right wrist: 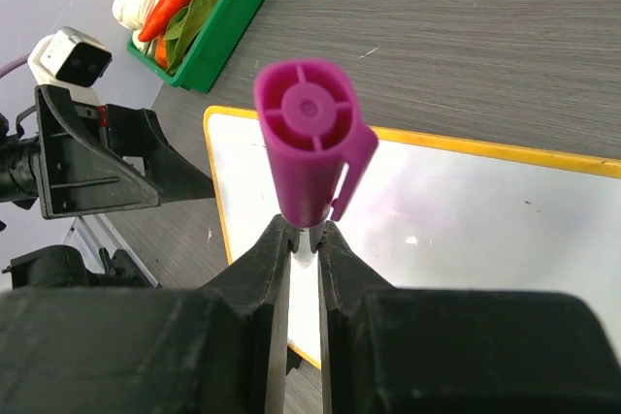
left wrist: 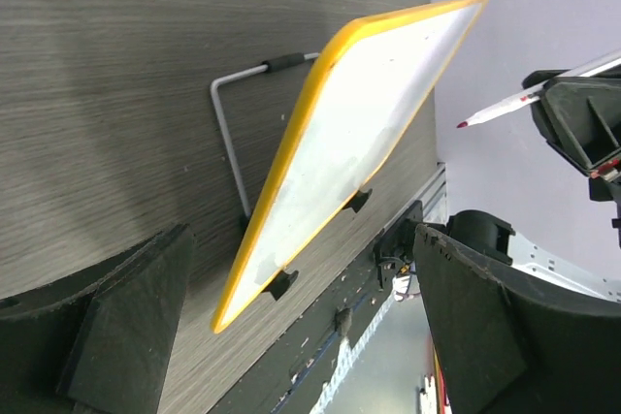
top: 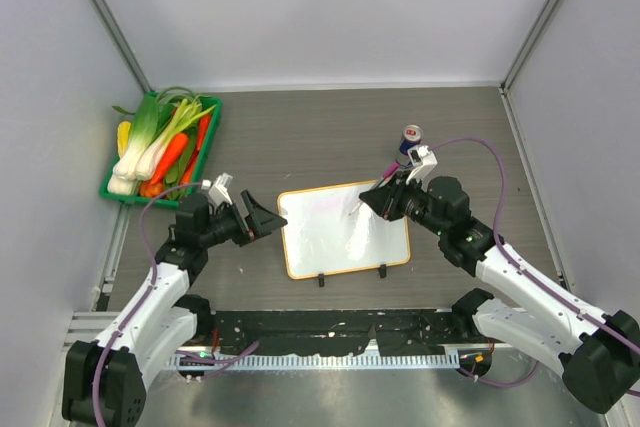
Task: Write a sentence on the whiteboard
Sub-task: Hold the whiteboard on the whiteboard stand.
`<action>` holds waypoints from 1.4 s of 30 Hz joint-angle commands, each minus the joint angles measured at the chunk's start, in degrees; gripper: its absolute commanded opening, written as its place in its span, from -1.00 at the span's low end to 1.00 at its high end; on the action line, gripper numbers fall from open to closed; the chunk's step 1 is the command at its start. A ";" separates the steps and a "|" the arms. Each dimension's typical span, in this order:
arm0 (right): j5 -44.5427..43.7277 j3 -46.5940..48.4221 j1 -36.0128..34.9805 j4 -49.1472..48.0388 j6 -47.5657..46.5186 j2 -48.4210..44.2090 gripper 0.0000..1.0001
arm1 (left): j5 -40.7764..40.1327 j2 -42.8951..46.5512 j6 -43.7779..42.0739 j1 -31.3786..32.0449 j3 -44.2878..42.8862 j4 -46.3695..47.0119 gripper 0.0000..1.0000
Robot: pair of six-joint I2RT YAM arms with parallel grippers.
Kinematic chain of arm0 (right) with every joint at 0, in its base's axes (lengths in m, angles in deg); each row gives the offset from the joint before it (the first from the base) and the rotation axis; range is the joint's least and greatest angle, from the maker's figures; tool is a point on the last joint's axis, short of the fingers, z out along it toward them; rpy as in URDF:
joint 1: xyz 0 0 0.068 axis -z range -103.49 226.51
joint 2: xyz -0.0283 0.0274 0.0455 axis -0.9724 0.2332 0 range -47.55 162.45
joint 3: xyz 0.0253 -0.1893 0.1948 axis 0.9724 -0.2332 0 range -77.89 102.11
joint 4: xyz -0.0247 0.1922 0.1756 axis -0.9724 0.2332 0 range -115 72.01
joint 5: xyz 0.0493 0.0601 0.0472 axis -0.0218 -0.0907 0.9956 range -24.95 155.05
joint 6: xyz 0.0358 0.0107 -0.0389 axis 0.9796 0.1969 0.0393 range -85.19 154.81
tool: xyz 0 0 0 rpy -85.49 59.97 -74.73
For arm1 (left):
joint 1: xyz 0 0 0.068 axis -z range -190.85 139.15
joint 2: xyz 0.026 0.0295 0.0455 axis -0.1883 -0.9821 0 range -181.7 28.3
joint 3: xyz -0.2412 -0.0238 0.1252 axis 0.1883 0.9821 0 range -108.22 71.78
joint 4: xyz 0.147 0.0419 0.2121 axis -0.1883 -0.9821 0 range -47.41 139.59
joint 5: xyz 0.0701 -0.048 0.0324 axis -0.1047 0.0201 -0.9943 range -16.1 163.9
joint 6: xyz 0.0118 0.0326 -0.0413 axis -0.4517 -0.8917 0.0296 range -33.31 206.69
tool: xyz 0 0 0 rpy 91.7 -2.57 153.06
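The whiteboard (top: 345,227) with its orange frame lies mid-table, two black clip feet on its near edge. It also shows in the left wrist view (left wrist: 349,133) and the right wrist view (right wrist: 466,230). Its face is blank; no pink sentence shows on it. My right gripper (top: 372,202) (right wrist: 303,235) is shut on a white marker (right wrist: 310,143) with a magenta cap on its rear end, over the board's far right part. The marker's tip (left wrist: 466,124) hangs in the air just off the board. My left gripper (top: 270,222) (left wrist: 301,239) is open and empty beside the board's left edge.
A green tray (top: 112,187) of toy vegetables stands at the back left, also in the right wrist view (right wrist: 233,26). A small can (top: 411,137) stands behind the right gripper. A grey wire stand (left wrist: 228,123) props the board from behind.
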 commanded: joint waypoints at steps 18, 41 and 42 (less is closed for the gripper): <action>2.13 1.30 0.21 -7.60 2.36 1.92 -0.98 | 2.08 0.29 1.20 -0.50 1.34 9.45 0.90; 1.69 0.33 0.21 -7.94 1.75 2.01 -0.98 | 2.78 -3.31 0.23 -0.41 1.60 9.81 0.84; 2.13 0.51 0.29 -8.03 1.75 2.27 -0.97 | 3.04 -3.40 0.15 -0.32 1.60 9.89 0.84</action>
